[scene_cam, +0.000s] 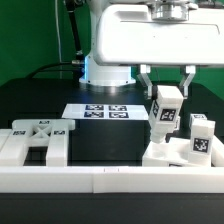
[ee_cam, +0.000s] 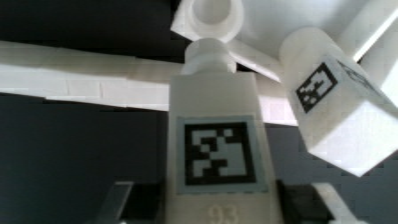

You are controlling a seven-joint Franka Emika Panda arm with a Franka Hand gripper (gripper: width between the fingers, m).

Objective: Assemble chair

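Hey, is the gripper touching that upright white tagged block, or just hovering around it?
Touching. The exterior view shows the gripper clamped on the tagged block, fingers against its sides, no gap.

White boxy hand [scene_cam: 167,88] with light grey fingers [scene_cam: 146,80].

A plain green backdrop [scene_cam: 30,35] closes off the scene behind the work area; a thin dark cable [scene_cam: 60,40] hangs in front of it toward the exterior view's left. The table [scene_cam: 110,135] has a matte black top that fills the middle of the exterior view; in the wrist view the same dark surface shows as a blurred ground. The marker board [scene_cam: 100,111] lies flat on the table toward the back; a long white border wall [scene_cam: 110,181] runs along the near edge, across the full width. The light is bright and even; white surfaces glare and lose detail; shadows on the black top are soft.
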